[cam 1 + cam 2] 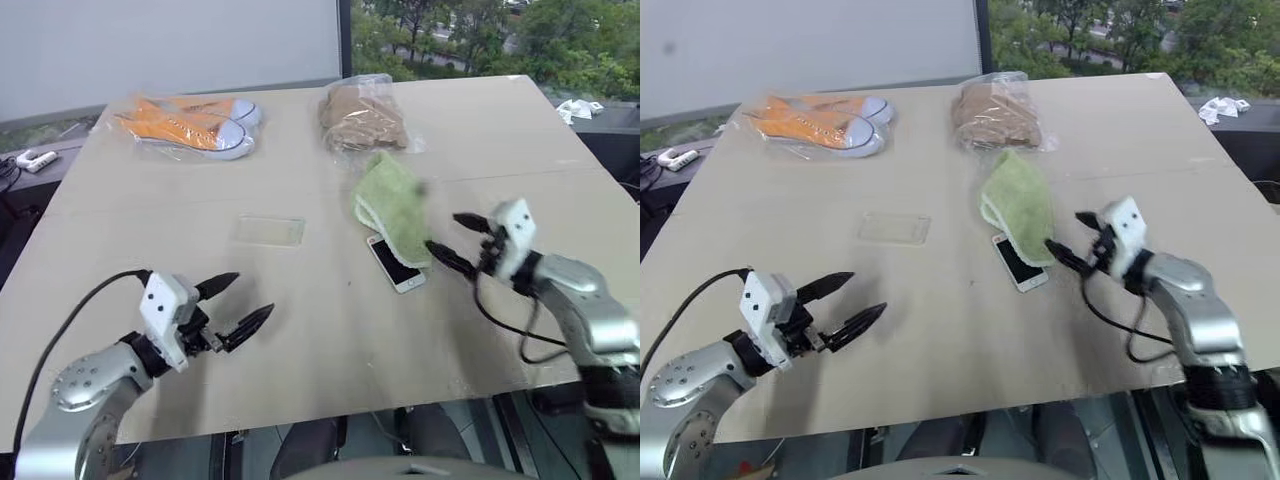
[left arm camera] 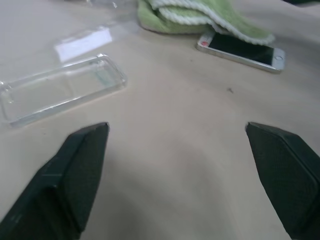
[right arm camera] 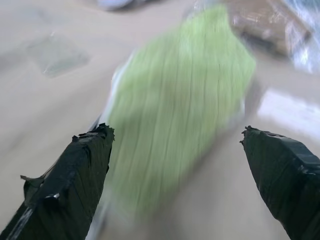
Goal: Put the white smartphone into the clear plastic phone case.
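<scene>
The white smartphone (image 1: pixel 396 264) lies flat, its long side slanting, top end under the green cloth (image 1: pixel 394 205). Both the left gripper (image 1: pixel 243 304) and right gripper (image 1: pixel 452 240) have jaws wide apart, holding nothing.

one phone (image 1: pixel 396 264), one case (image 1: pixel 270 230), two bags (image 1: pixel 185 125), one cloth (image 1: pixel 393 205)

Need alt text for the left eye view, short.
A white smartphone lies on a tan table, partly under a green cloth, the open right hand beside it. A clear phone case lies nearby, beyond the open left hand.
</scene>
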Action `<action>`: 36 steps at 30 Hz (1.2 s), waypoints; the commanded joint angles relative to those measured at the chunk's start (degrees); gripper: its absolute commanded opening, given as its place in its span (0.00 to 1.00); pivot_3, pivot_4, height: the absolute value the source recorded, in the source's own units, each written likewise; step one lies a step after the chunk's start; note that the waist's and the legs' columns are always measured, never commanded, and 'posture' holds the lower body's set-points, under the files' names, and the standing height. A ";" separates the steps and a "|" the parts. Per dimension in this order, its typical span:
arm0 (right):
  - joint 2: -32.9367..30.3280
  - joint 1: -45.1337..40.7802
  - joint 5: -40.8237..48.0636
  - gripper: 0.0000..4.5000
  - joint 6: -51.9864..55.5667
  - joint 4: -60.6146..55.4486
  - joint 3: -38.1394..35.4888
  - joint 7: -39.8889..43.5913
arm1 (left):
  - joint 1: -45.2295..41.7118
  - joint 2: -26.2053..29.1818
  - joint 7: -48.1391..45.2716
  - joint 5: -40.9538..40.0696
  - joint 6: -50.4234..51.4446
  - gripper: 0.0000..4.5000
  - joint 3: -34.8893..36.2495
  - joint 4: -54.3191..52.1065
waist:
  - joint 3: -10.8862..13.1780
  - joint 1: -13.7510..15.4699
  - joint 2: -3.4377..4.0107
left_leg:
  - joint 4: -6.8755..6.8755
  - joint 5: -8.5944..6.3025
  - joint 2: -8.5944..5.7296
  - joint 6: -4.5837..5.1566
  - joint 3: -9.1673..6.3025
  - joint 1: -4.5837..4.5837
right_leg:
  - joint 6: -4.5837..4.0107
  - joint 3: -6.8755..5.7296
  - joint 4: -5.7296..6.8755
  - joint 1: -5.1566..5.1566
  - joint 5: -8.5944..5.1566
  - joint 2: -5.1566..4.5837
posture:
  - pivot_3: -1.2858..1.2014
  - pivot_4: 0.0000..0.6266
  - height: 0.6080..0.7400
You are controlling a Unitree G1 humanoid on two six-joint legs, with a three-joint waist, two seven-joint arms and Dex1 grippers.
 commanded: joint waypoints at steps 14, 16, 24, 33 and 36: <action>9.87 -20.41 -13.01 0.62 2.17 26.32 8.62 -7.09 | -1.69 1.90 2.51 -5.91 3.53 1.00 4.08 -7.17 | 0.01 -0.14 0.02 | -0.03 0.00 -0.02 -0.01 -0.03 -0.04 | -0.02 -0.01 0.02 -0.07 0.00 0.03 | 0.52 0.24 1.00; 9.91 -20.16 -12.91 0.39 2.70 24.76 7.84 -7.38 | -1.75 1.72 3.02 -5.75 3.57 1.00 3.45 -7.52 | 0.01 -0.18 0.02 | -0.03 0.00 -0.02 -0.01 0.01 -0.04 | -0.01 0.03 0.01 -0.07 0.00 0.03 | 0.52 0.24 1.00; 6.69 -20.44 -10.70 0.00 1.37 19.38 0.64 -9.32 | -5.22 2.91 3.79 -5.89 4.64 1.00 1.03 -7.79 | 0.02 0.06 0.04 | -0.03 0.00 -0.02 -0.01 0.00 -0.06 | -0.01 0.01 0.01 -0.08 0.00 0.03 | 0.52 0.24 1.00; -10.21 -22.88 -13.81 0.00 -6.43 31.03 -8.85 -14.35 | -18.99 2.88 7.61 -8.76 10.03 1.00 -6.27 -9.40 | 0.06 0.17 0.08 | -0.05 0.00 -0.05 0.00 0.00 -0.11 | -0.01 -0.01 -0.07 -0.08 0.00 0.03 | 0.52 0.24 1.00; -14.39 -22.49 -14.94 0.00 -9.94 35.15 -9.12 -13.51 | -21.66 2.85 8.34 -9.46 11.33 1.00 -8.08 -9.68 | 0.06 -0.28 0.08 | -0.06 0.00 -0.04 0.00 0.04 -0.12 | -0.01 0.04 -0.07 -0.09 0.00 0.01 | 0.52 0.24 1.00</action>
